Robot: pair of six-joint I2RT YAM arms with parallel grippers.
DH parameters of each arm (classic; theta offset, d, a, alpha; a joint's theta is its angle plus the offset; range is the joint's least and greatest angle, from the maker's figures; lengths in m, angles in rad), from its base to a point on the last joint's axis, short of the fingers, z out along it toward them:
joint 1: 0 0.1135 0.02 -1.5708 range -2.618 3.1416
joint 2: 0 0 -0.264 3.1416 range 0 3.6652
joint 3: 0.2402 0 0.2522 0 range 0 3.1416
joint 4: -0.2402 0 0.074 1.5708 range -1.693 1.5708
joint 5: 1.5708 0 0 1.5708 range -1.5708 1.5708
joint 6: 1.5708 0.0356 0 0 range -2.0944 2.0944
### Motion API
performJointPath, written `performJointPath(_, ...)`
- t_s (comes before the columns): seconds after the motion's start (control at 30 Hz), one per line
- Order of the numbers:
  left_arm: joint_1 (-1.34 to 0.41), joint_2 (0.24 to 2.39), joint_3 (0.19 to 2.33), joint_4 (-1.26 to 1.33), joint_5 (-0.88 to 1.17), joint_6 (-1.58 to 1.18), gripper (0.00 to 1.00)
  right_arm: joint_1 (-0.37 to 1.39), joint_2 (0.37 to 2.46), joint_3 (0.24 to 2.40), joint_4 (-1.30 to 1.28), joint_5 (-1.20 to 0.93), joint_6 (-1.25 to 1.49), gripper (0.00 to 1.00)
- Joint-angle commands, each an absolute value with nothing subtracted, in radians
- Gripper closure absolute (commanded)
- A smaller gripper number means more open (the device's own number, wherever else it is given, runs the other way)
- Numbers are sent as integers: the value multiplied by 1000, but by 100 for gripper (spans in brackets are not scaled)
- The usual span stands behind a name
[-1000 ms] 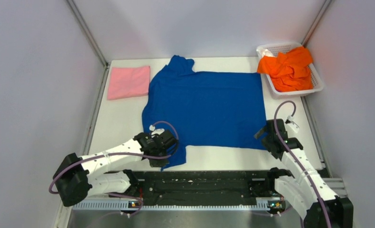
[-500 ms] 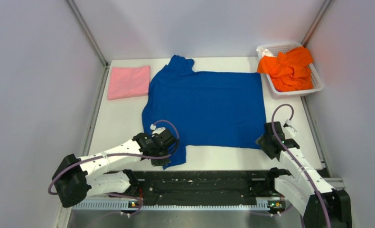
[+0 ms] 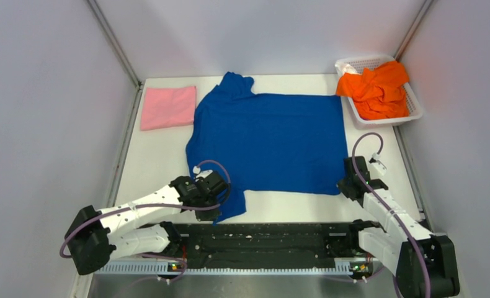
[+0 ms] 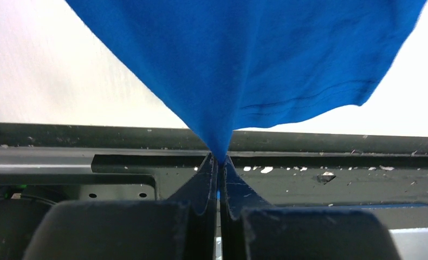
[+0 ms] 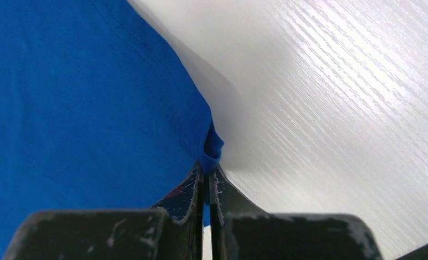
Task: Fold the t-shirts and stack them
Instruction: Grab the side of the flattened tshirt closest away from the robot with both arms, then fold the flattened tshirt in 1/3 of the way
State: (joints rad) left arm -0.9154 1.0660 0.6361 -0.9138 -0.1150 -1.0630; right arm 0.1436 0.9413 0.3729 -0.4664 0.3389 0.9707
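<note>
Blue tee (image 3: 273, 139) lies spread flat in the middle of the table (image 3: 152, 164), collar end twd the left and hem twd the right. L gripper (image 4: 219, 162) is pinched tight on the near-left sleeve, w/ cloth tenting up from its tips above the black base rail (image 4: 320, 187), and R gripper (image 5: 207, 173) is clamped on the near-right hem corner, a small fold of blue caught btwn its fingers. Pink tee (image 3: 167, 107) sits folded at the far-left corner, just beside the blue one's shoulder; orange tee (image 3: 376, 90) is bunched in the white mesh basket (image 3: 416, 113) at far right.
</note>
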Motion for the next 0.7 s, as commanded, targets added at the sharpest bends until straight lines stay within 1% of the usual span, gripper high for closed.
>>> performJointPath(0.0, -928, 1017, 589, -949, -48, -1138, 100, 135, 904, 382, -540, 358, 966, 100)
performJointPath(0.17, -1024, 976, 559, -985, -50, -1269, 100, 134, 862, 400, -604, 361, 959, 100)
performJointPath(0.3, -1068, 976, 575, -982, -67, -1307, 100, 135, 834, 396, -617, 345, 943, 100)
performJointPath(0.43, -1068, 1002, 620, -912, -78, -1241, 100, 135, 812, 403, -594, 320, 911, 100)
performJointPath(0.53, -1063, 1039, 678, -850, -133, -1170, 100, 134, 803, 415, -557, 276, 891, 100)
performJointPath(0.67, -985, 1080, 780, -786, -179, -1025, 100, 134, 830, 457, -537, 239, 864, 100)
